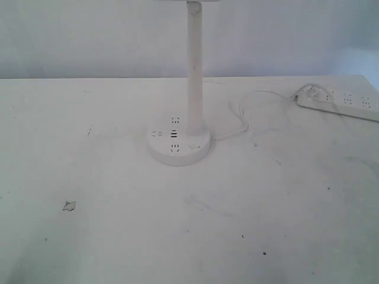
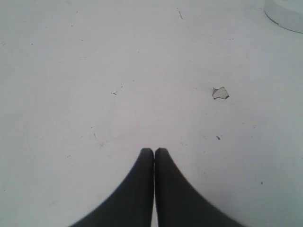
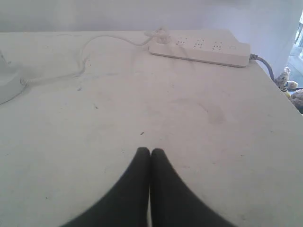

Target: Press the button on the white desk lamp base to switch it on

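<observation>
Both closed: L pincer, R pincer; lamp base untouched.

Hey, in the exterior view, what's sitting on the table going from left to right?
Small grey scrap → white desk lamp base → looping white cord → white power strip.

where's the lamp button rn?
Exterior view: the button sits on the white desk lamp base, near the middle of the view, at the foot of the post and just right of the socket holes. Neither wrist view shows it.
</observation>
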`<action>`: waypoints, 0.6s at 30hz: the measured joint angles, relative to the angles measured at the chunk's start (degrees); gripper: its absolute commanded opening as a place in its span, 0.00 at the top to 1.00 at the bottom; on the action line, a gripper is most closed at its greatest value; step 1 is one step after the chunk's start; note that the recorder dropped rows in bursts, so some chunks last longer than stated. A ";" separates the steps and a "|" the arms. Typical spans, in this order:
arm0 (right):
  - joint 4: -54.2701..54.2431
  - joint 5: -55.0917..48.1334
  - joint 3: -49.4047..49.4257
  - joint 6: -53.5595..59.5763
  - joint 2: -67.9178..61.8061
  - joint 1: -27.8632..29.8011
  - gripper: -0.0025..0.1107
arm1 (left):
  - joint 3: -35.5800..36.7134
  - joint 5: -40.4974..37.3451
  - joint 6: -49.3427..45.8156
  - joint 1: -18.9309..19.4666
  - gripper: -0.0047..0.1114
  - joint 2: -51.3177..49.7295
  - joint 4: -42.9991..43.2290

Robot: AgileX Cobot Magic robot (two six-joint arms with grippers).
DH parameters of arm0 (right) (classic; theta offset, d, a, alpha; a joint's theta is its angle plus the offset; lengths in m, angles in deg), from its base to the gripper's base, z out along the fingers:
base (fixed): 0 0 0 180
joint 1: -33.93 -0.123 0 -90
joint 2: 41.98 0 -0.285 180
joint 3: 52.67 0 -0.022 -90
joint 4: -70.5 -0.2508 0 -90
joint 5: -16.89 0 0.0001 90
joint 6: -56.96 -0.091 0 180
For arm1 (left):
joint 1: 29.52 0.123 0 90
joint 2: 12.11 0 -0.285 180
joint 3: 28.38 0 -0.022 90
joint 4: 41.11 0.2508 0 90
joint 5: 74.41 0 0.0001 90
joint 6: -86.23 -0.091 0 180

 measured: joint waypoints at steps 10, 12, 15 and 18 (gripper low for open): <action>0.00 0.00 0.00 0.00 0.00 0.00 0.98 | 0.00 0.00 0.00 0.00 0.96 0.00 0.00; 0.00 0.00 0.00 0.00 0.00 0.00 0.98 | 0.00 0.00 0.00 0.00 0.96 0.00 0.00; 0.00 0.00 0.00 0.00 0.00 0.00 0.98 | 0.00 0.00 0.00 0.00 0.96 0.00 0.00; 0.00 0.69 0.00 0.00 0.00 0.00 0.98 | 0.00 0.00 0.00 0.00 0.96 0.00 0.00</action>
